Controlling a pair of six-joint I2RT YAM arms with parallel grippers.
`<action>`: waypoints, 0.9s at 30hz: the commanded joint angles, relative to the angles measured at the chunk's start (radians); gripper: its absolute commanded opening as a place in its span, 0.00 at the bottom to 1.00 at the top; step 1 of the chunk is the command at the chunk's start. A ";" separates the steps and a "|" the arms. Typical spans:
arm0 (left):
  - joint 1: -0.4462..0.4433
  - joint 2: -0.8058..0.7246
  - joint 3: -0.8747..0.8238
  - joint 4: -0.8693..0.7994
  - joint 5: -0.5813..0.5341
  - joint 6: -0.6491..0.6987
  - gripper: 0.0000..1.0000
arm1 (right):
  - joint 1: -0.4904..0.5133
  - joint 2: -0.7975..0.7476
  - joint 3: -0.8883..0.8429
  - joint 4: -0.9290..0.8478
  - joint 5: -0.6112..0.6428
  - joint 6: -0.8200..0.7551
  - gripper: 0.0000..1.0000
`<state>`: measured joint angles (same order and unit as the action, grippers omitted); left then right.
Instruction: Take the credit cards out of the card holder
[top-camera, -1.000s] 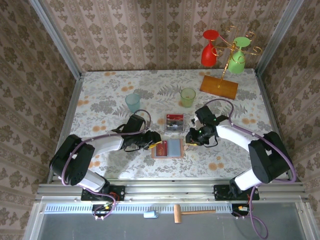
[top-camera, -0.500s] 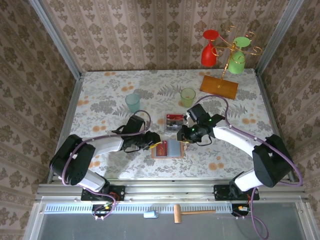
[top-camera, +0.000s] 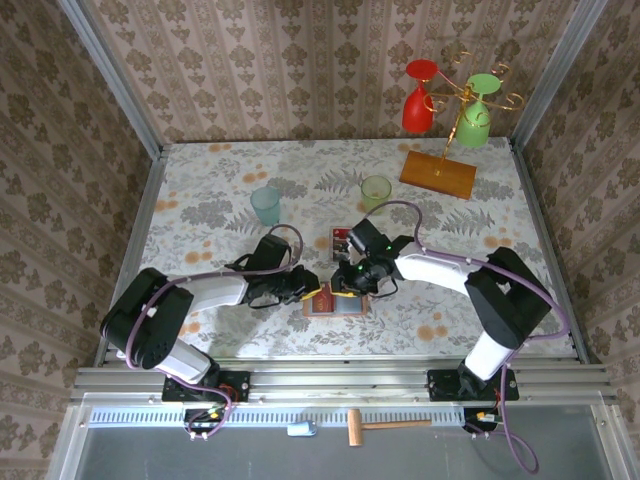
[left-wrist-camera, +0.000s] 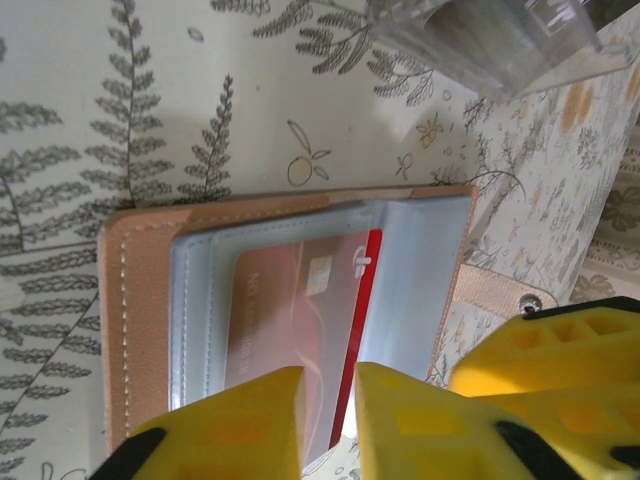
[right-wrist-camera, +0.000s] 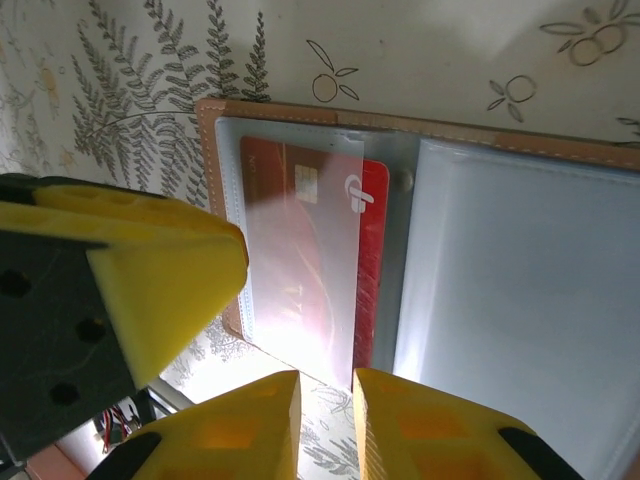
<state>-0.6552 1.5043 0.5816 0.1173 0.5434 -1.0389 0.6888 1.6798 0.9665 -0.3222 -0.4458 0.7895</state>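
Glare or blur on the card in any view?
Right wrist: white glare on the clear pocket washes out the red card's lower half; the right end effector's fingers look soft. Left wrist: card readable, faint sheen; the left end effector's fingers and the clear tray are out of focus. Top external: even light, soft shadows.

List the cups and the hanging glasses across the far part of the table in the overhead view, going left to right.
teal cup → green cup → red glass → green glass
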 joint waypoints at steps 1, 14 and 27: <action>-0.006 0.012 -0.015 0.010 0.013 0.002 0.16 | 0.014 0.042 0.030 0.039 -0.013 0.029 0.20; -0.007 0.023 -0.011 -0.050 -0.002 0.029 0.13 | 0.031 0.111 0.040 0.077 -0.017 0.043 0.20; -0.004 0.036 0.001 -0.075 -0.008 0.040 0.13 | 0.031 0.123 0.052 0.024 0.018 0.018 0.24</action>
<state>-0.6605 1.5219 0.5644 0.0788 0.5423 -1.0233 0.7124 1.7981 0.9962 -0.2539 -0.4519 0.8150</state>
